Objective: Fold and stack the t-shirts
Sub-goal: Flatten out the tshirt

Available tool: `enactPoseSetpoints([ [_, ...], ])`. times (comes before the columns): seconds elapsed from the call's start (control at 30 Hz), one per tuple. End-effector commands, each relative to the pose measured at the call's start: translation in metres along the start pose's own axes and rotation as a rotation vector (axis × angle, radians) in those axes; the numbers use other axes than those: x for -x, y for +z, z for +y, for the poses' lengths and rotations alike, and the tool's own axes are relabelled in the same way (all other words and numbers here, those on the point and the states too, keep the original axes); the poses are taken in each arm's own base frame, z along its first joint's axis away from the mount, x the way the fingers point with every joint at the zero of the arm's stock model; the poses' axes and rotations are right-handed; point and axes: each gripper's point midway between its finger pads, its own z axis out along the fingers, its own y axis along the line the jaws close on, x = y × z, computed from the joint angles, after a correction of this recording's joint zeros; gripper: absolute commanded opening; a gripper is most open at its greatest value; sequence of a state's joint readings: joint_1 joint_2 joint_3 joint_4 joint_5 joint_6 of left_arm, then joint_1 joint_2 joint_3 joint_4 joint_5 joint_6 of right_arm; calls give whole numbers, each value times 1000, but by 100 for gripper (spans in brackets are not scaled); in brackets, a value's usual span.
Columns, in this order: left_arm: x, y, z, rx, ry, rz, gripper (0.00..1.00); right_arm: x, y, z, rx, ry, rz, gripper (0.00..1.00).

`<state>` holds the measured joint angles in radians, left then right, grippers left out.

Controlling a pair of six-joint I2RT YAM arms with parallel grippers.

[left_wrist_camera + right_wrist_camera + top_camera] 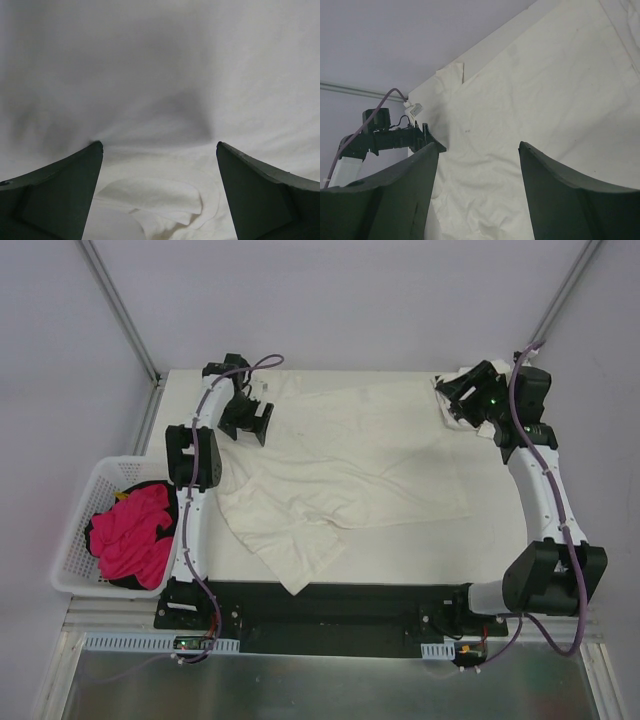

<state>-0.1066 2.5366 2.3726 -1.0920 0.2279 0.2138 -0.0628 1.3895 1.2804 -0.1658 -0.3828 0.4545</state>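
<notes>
Covering white table (445,555) between grey walls (350,300): cream t-shirt (350,460). White basket (75,512), near left, holds pink cloth (130,535). Left gripper (247,430), right gripper (452,403): jaws apart, empty.

My right arm (520,400) covers most of the second shirt (447,378) bunched at the far right corner, so I cannot tell its print or how it lies, and my left arm (192,500) hides the inner side of the basket (75,530), where something dark under the pink cloth (130,530) is too buried to name. In both wrist views my fingers (55,195) are cut off by the bottom edge, and the cream shirt (200,75) close under my left ones is a soft blur
</notes>
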Motion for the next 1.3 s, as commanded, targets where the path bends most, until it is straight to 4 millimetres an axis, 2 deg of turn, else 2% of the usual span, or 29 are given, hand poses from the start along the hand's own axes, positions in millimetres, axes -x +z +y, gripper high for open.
enactPoseSetpoints([
  [0.0,1,-14,43,89,-114,-14,95,12,-26,21,50,-39,-55,68],
  [0.07,2,-16,56,98,-156,-30,96,6,-26,17,46,-31,-38,69],
  [0.17,10,-15,59,92,-179,-62,95,0,-29,14,43,-27,-25,69],
  [0.27,14,-20,73,110,-211,-89,95,-11,-31,9,34,-26,-2,69],
  [0.37,25,-33,63,78,-218,-149,95,-23,-30,1,20,-22,27,69],
  [0.5,45,-78,44,44,-190,-285,97,-39,-20,-12,-10,-28,74,69],
  [0.6,60,-105,41,62,-165,-372,98,-52,-10,-19,-10,-9,128,69],
  [0.67,63,-119,33,38,-166,-397,98,-59,-7,-17,0,-8,150,69],
  [0.77,57,-128,8,-59,-164,-398,96,-62,-7,-13,6,-21,147,69],
  [0.83,55,-120,-28,-96,-108,-373,96,-62,-6,-13,9,-27,146,69],
  [0.9,45,-108,-44,-108,-68,-334,96,-62,-4,-10,19,-25,148,70],
  [0.93,42,-100,-60,-125,-33,-312,97,-61,-3,-9,22,-23,147,70],
  [1.07,26,-70,-82,-170,36,-226,97,-60,1,-5,43,-15,145,69],
  [1.27,10,-47,-87,-204,62,-155,98,-63,5,-7,49,-6,157,70],
])
